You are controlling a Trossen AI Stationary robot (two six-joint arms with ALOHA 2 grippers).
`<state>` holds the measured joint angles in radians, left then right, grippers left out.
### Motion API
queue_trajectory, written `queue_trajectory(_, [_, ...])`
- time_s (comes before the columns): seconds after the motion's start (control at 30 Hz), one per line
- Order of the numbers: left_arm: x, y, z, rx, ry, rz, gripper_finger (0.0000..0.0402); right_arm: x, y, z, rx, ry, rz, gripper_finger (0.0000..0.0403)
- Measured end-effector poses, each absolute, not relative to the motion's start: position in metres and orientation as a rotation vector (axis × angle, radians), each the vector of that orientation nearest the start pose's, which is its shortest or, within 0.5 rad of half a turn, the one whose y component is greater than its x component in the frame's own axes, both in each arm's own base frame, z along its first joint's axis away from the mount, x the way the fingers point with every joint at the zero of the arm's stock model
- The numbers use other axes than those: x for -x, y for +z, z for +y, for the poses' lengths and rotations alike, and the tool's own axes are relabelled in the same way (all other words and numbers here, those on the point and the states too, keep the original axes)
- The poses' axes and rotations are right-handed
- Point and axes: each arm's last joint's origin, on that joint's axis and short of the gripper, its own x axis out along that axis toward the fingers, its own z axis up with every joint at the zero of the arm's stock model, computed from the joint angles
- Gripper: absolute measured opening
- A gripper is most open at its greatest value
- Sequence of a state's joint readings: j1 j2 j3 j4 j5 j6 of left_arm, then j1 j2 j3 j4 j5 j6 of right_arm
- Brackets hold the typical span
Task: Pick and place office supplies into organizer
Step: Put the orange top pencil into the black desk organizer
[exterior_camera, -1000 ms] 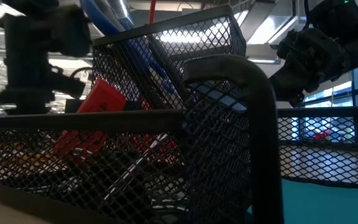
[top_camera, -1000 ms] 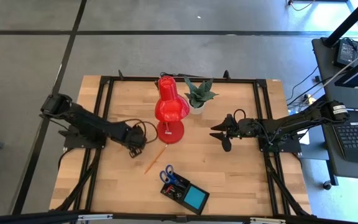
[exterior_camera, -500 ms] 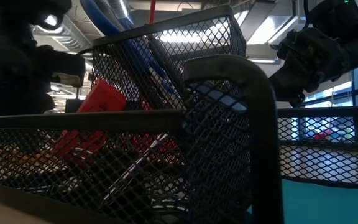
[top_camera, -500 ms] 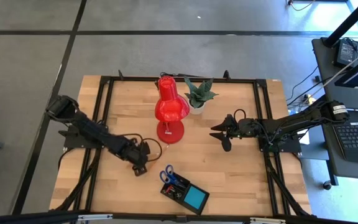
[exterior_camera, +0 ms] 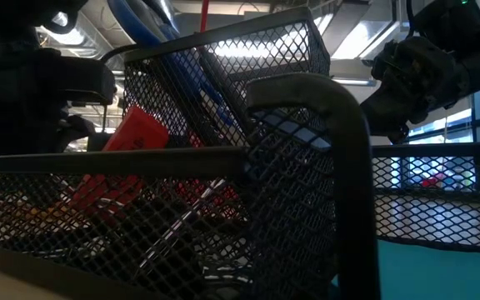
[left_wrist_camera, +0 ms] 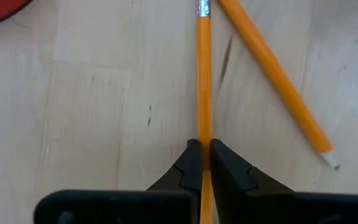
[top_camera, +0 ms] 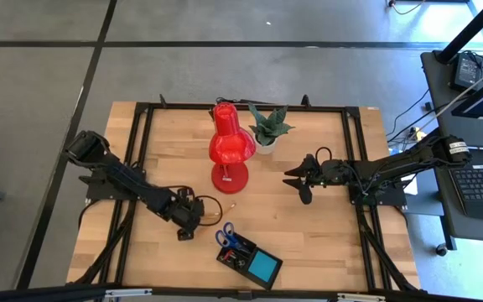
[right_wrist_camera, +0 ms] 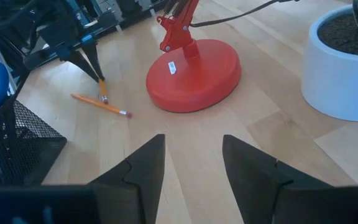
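Note:
My left gripper (top_camera: 184, 228) (left_wrist_camera: 204, 146) hangs over the near-left part of the table, shut on an orange pencil (left_wrist_camera: 204, 74). A second orange pencil (left_wrist_camera: 272, 81) (right_wrist_camera: 101, 104) lies flat on the wood just beside it. The black mesh organizer (top_camera: 250, 260) (exterior_camera: 223, 167) stands at the near edge. In it are blue-handled scissors (top_camera: 226, 235), a blue note pad (top_camera: 264, 268) and a red block (exterior_camera: 136, 133). My right gripper (top_camera: 296, 180) (right_wrist_camera: 192, 142) waits open at mid-table, right of the lamp's base. My left gripper pinches the orange pencil's shaft (left_wrist_camera: 204, 134) between its two fingertips (left_wrist_camera: 193, 149). The fingers slant steeply down and the pencil lies nearly level across them. Its metal-ferrule end (left_wrist_camera: 204, 7) sticks out past the tips, low over the wood (right_wrist_camera: 103, 96); whether it touches the table I cannot tell.
A big red desk lamp (top_camera: 229, 147) stands mid-table, its round base (right_wrist_camera: 194, 71) close to the pencils. A small green plant in a white pot (top_camera: 268, 126) (right_wrist_camera: 347, 68) stands to the lamp's right. Bare wood lies between the pencils and the organizer.
My left gripper has gone toward the table's near edge and a little rightward, closer to the organizer, rolling its wrist as it went. It has stayed shut. My right arm has kept still.

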<state>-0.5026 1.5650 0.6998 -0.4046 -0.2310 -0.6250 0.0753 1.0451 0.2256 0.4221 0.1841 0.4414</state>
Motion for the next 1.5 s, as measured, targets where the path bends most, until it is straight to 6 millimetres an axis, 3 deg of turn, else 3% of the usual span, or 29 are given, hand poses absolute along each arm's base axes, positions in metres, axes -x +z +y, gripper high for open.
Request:
queue_trajectory(0.57, [-0.234,0.129,-0.097,0.051,0.245,1.118,0.0013,-0.187,0.157,0.009,-0.383,-0.191,0.362,0.0165])
queue_trajectory(0.73, [-0.247,0.126,-0.088,0.071,0.262,1.065,0.0013,-0.188,0.159,0.009,-0.382,-0.185,0.341,0.0165])
queue_trajectory(0.93, [-0.267,0.108,-0.084,0.072,0.244,1.019,0.0013,-0.188,0.16,0.011,-0.355,-0.165,0.334,0.0165])
queue_trajectory(1.17, [-0.277,0.104,-0.086,0.105,0.233,0.935,0.0013,-0.192,0.161,0.027,-0.235,-0.057,0.298,0.0165])
queue_trajectory(1.5, [-0.279,0.105,-0.084,0.106,0.257,0.903,0.0013,-0.214,0.137,0.037,-0.149,-0.014,0.261,0.0165])
